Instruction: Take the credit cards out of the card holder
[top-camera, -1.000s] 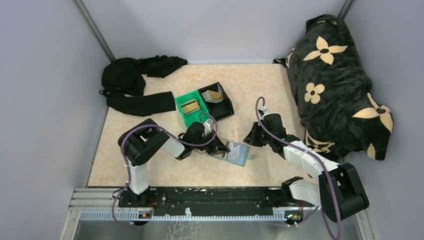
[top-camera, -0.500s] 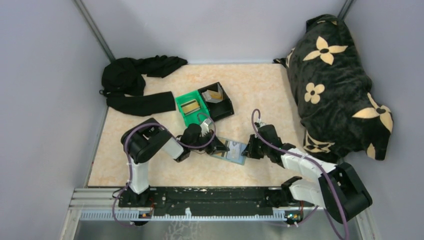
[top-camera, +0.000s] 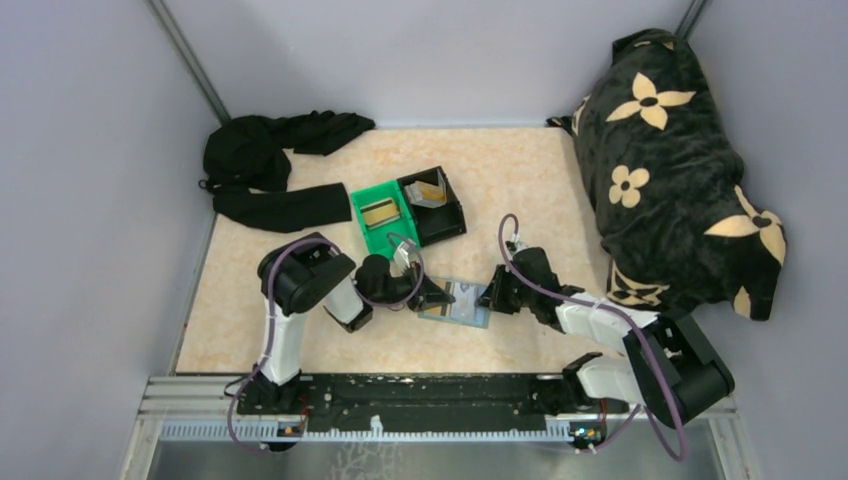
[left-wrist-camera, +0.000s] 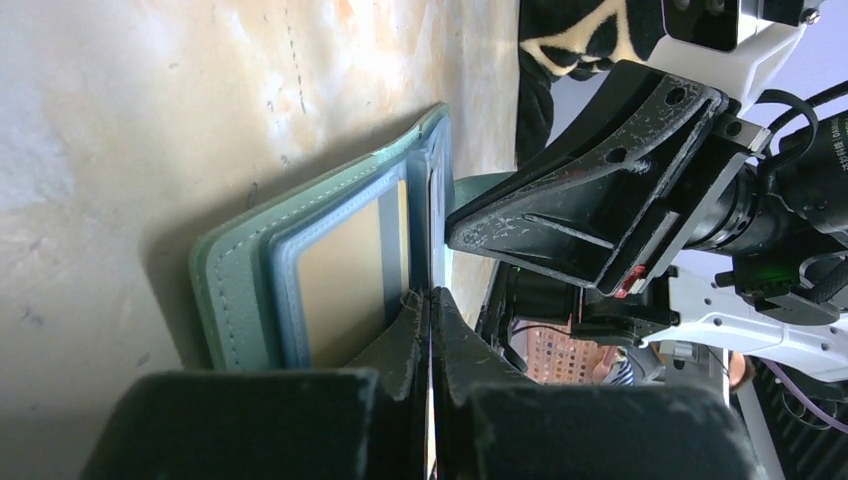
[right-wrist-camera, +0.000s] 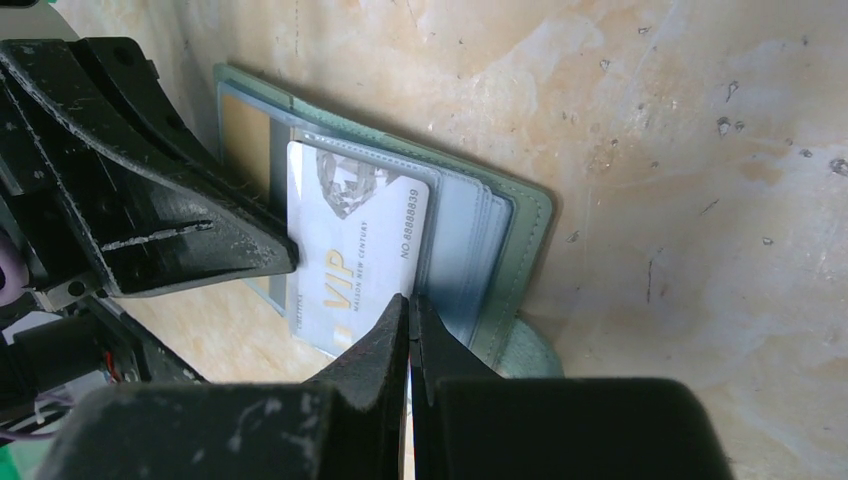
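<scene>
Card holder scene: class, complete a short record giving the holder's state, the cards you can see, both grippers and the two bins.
card holder: lying open, clear sleeves exposed
VIP card: pale, partly slid out of its sleeve
tan card: inside its sleeve
left gripper: shut, tips at the holder's sleeves
right gripper: shut, tips at the VIP card's edge; whether it pinches the card is unclear
green bin: holds a tan-gold card
black bin: holds a leaning card
</scene>
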